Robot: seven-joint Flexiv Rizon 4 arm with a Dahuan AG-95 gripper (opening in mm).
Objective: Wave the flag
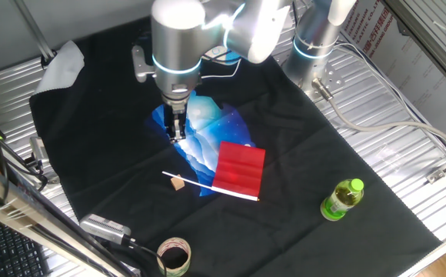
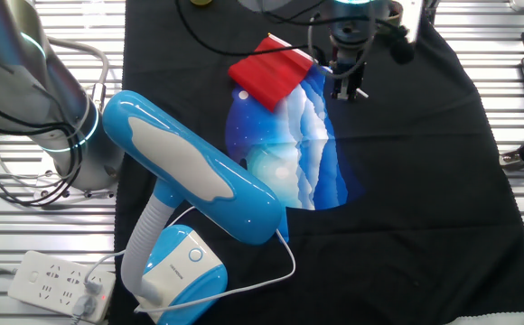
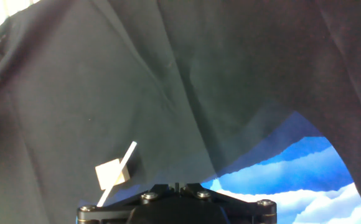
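Observation:
The flag [image 1: 241, 169] is a red cloth lying flat on the black table cover, partly over a blue-and-white cloth [image 1: 204, 127]. Its thin white stick [image 1: 200, 185] runs left and rests on a small tan block [image 1: 178, 183]. The flag also shows in the other fixed view [image 2: 271, 70]. My gripper [image 1: 177, 132] hangs fingers-down above the left edge of the blue-and-white cloth, behind the stick's free end, shut and empty. In the hand view the stick [image 3: 123, 163] and the block [image 3: 111, 174] lie just left of the gripper [image 3: 177, 185].
A green bottle [image 1: 342, 198] stands at the front right. A tape roll [image 1: 174, 255] lies at the front edge. A blue desk lamp [image 2: 190, 181] and a power strip [image 2: 59, 280] stand on the far side by the arm's base.

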